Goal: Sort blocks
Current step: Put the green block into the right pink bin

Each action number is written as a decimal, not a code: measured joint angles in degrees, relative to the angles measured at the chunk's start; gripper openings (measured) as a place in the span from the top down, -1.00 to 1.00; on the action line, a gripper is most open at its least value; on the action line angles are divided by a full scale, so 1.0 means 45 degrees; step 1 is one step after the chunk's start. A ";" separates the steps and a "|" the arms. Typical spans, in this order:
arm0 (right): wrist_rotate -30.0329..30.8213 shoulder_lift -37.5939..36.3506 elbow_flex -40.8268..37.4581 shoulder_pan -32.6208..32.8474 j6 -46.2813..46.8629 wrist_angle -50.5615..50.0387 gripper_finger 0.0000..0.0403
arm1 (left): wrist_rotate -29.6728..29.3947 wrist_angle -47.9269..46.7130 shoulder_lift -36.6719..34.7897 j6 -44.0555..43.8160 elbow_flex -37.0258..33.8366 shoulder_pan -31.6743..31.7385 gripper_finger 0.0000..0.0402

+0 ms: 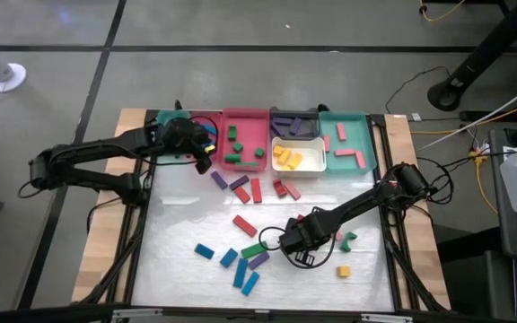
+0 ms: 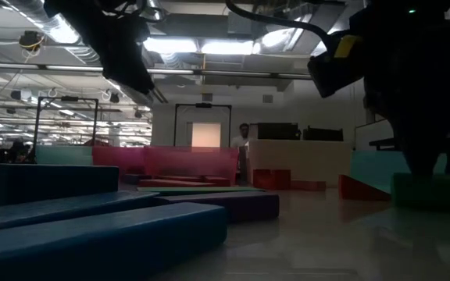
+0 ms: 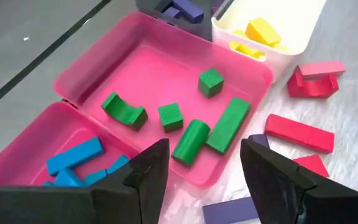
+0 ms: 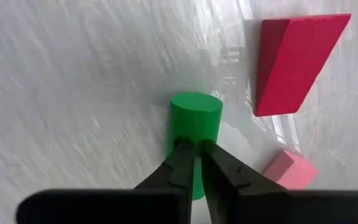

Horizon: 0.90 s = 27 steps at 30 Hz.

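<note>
So here's where we're at with the block sorting. Our right gripper [image 4: 196, 163] is down near the middle of the table, among the loose blocks, and its fingers are clenched tight together with the tips resting right over a green cylinder [image 4: 194, 124] lying on the white mat [image 1: 178, 233]. Honestly it's not holding the cylinder, just pinched shut on top of it. Just beside the cylinder we've got a red wedge [image 4: 294, 62] and a small pink block [image 4: 289, 171].

Our left gripper [image 3: 204, 171] is hovering over the near edge of the pink tray [image 3: 104, 68], fingers partly open and nothing between them. That tray has five green blocks [image 3: 229, 124] in it: a cube, a smaller cube, an arch, a cylinder and a long bar. The neighbouring tray has blue blocks [image 3: 73, 155], the white tray [image 3: 291, 28] has yellow blocks [image 3: 263, 31], and the black tray [image 1: 296, 117] holds purple ones.

From above, the trays sit in a row along the far edge of the table. Still loose on the mat: blue bars [image 1: 240, 269] toward the front, red blocks [image 1: 245, 224] and purple bars [image 1: 239, 183] in the middle, and one yellow cube [image 1: 343, 271] near the right front.
</note>
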 joint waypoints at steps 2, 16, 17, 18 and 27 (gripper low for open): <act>-0.0025 0.0005 0.0000 0.0000 0.0004 0.0010 0.81 | 0.0004 -0.0114 0.0000 -0.0004 0.0000 -0.0076 0.07; -0.0391 0.0158 -0.0063 -0.0005 0.0730 0.0248 0.24 | -0.0001 -0.1331 0.0000 -0.0150 -0.0005 -0.0566 0.07; -0.0189 0.0239 -0.0063 0.0000 0.0734 0.0253 0.21 | -0.0001 -0.1331 0.0000 -0.0154 -0.0005 -0.0619 0.07; -0.0008 0.0320 -0.0063 0.0000 0.0738 0.0233 0.18 | -0.0001 -0.1331 0.0000 -0.0190 -0.0005 -0.0671 0.07; 0.0086 0.0767 -0.0052 0.0000 0.0553 0.0342 0.31 | 0.0004 -0.1316 0.0000 -0.0973 -0.0005 -0.1507 0.07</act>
